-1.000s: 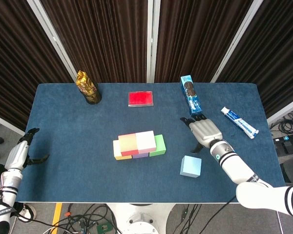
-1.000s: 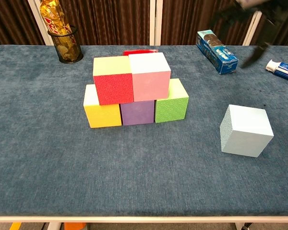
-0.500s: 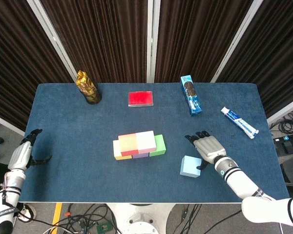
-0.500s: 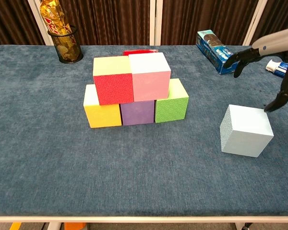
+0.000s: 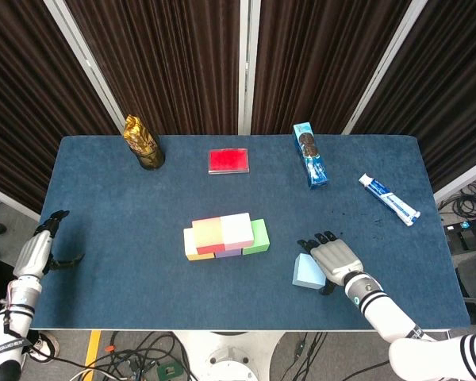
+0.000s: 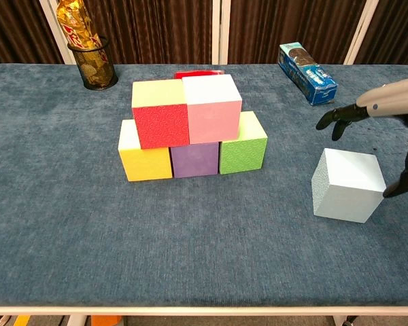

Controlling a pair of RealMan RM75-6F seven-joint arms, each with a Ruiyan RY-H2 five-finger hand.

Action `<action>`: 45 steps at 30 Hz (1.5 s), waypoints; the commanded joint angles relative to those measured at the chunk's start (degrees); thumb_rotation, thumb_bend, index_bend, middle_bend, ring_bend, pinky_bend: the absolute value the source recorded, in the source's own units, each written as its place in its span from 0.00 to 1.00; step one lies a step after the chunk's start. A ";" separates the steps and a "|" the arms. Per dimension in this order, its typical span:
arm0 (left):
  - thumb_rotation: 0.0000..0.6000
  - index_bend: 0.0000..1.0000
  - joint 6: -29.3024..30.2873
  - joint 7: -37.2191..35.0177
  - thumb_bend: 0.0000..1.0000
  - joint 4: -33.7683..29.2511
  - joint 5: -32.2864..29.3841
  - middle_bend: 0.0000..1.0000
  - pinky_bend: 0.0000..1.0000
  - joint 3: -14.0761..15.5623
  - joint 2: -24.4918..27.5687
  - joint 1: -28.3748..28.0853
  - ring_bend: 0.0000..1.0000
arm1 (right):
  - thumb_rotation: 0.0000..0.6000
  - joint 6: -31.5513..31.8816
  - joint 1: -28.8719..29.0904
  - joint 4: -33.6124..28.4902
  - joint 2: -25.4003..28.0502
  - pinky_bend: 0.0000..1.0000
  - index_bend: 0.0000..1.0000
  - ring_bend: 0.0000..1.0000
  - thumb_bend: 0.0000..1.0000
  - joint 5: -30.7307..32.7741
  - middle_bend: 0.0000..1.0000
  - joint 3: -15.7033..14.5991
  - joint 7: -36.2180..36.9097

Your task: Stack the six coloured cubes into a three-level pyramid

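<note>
a: since a moment ago the right hand [image 5: 332, 259] has come back from the far side of the table and dropped over the light blue cube [image 6: 348, 185]; the cube itself hasn't shifted.

b: is it holding it yet?

a: no. the fingers [image 6: 340, 115] are spread above the far edge and the thumb sits off the right side; nothing is closed on the cube. the left hand [image 5: 38, 248] hangs off the table's left edge, fingers loosely apart, empty.

b: so how should the grasp go?

a: i'd say close on opposite flat faces, squarely, so the cube lifts level. it lies well to the right of the stack, and belongs on top, across the seam between the red cube [image 6: 161, 123] and the pink cube [image 6: 213, 114]. set it down gently; a sideways nudge could push those two off the yellow, purple and green cubes beneath.
</note>
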 commanded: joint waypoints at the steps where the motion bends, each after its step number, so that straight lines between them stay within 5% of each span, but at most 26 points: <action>1: 1.00 0.07 0.29 0.34 0.24 0.19 0.17 0.02 0.00 0.07 -0.14 0.01 0.00 | 1.00 2.52 -1.03 0.58 -2.43 0.00 0.00 0.00 0.00 -0.88 0.12 -0.54 -1.67; 7: 1.00 0.07 0.82 0.46 0.24 0.34 0.25 0.02 0.00 0.07 -0.29 0.18 0.00 | 1.00 6.74 -2.49 1.65 -6.11 0.00 0.00 0.00 0.01 -1.74 0.20 -0.63 -4.37; 14: 1.00 0.07 0.58 -0.41 0.24 0.47 0.60 0.02 0.00 0.07 -0.10 0.25 0.00 | 1.00 11.84 -3.84 1.88 -8.03 0.00 0.00 0.00 0.21 -1.52 0.42 0.86 -6.51; 23: 1.00 0.07 0.51 -1.01 0.24 0.10 0.79 0.02 0.00 -0.11 0.46 0.29 0.00 | 1.00 13.36 -2.14 -5.48 0.26 0.00 0.00 0.00 0.28 -3.89 0.46 7.54 -5.39; 28: 1.00 0.07 0.69 -1.18 0.24 0.01 1.08 0.02 0.00 -0.35 0.61 0.16 0.00 | 1.00 2.04 3.40 -5.89 7.95 0.00 0.00 0.01 0.28 -2.89 0.48 14.57 -1.04; 33: 1.00 0.07 5.21 -1.78 0.24 1.97 5.19 0.02 0.00 -0.65 -1.26 0.79 0.00 | 1.00 -9.26 9.46 0.42 9.06 0.00 0.00 0.02 0.28 -0.07 0.48 19.70 3.36; 45: 1.00 0.07 11.76 -6.89 0.23 8.87 16.42 0.02 0.00 1.53 -3.28 1.98 0.00 | 1.00 -20.03 21.61 14.18 3.08 0.00 0.00 0.02 0.27 5.71 0.49 21.71 7.10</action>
